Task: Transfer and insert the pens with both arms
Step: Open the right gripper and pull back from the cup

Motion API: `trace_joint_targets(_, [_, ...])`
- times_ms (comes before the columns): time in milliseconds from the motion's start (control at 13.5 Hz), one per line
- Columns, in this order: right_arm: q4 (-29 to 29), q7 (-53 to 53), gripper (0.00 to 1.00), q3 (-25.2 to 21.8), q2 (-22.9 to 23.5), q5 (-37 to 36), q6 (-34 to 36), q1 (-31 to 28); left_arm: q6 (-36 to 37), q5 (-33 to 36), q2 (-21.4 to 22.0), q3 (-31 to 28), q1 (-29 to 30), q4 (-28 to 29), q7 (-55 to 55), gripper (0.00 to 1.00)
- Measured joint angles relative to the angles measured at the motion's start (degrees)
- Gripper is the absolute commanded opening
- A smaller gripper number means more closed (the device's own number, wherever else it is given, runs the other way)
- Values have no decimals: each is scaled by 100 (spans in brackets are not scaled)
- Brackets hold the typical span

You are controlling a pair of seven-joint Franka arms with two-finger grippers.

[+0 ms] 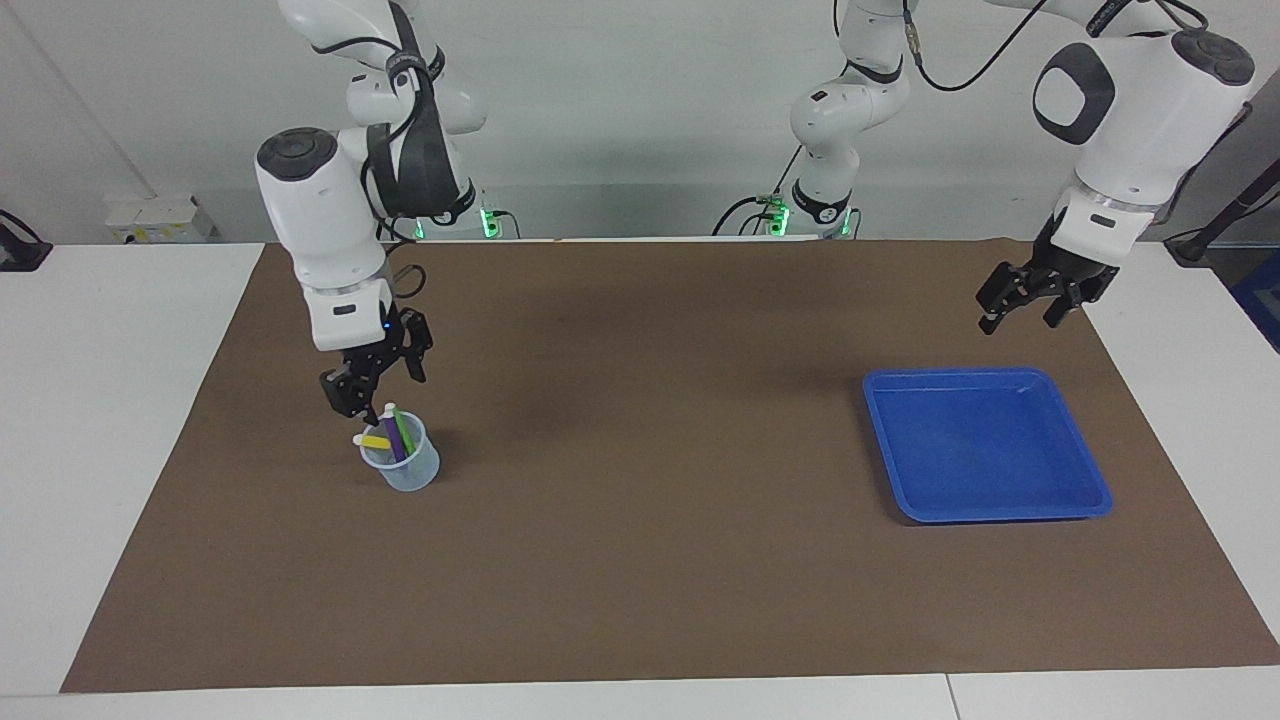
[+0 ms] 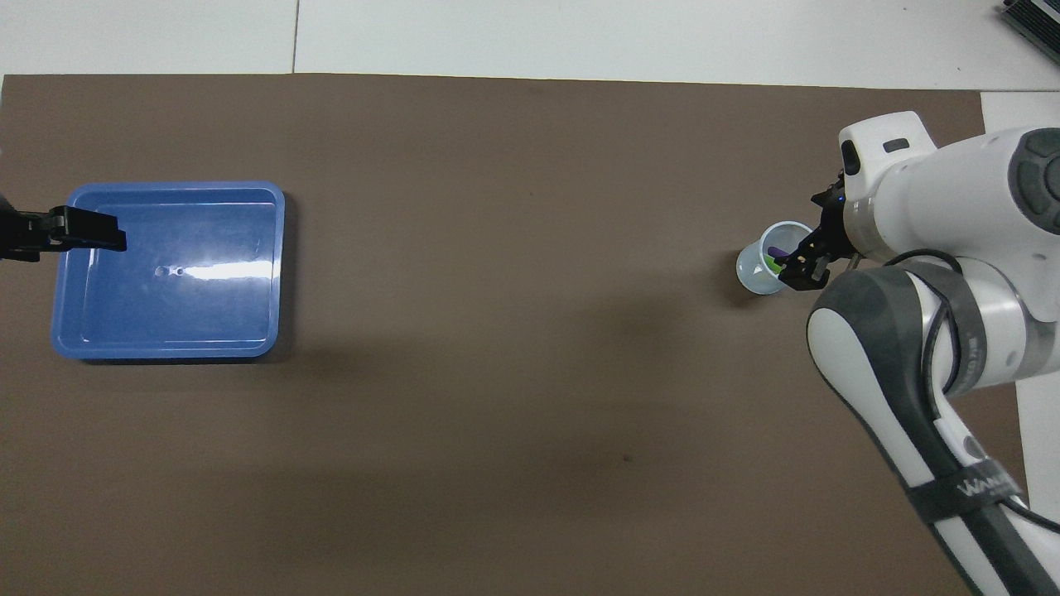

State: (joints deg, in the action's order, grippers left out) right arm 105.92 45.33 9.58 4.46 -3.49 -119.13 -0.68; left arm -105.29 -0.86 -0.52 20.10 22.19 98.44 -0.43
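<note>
Now you can see the right end effector (image 1: 375, 383) hanging just above the clear cup (image 1: 402, 465), its fingers spread and holding nothing. All three pens stand inside that cup: the light green pen (image 1: 402, 430), the purple pen (image 1: 393, 437) and the yellow pen (image 1: 375, 441), their pale caps leaning over the rim toward about ten o'clock in the facing view. From overhead the end effector covers part of the cup, so the yellow pen is hard to make out there. The cup sits on the brown mat (image 1: 640, 560) at the right arm's end of the bench. At the left arm's end, your left end effector (image 1: 1030, 308) hangs open and empty, waiting over the mat by the blue tray (image 1: 1090, 480), at roughly one o'clock from the tray's middle in the facing view.
</note>
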Motion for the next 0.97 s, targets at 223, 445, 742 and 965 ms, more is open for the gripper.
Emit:
trace_joint_targets(223, [-22,-1110,100,47,-502,26,732,291,224,40,-112,-1636,-1639,-278,8,100])
trace_joint_targets(445, [-27,-1451,100,68,-917,363,1183,288,536,-141,-177,-1943,-2077,-428,-10,100])
trace_joint_targets(742, [-17,-2095,100,71,-1000,602,1231,280,566,-187,-238,-1910,-2037,-427,-14,100])
trace_joint_targets(965, [-3,-2457,100,71,-928,724,1352,280,610,-212,-242,-1618,-1875,-447,-14,100])
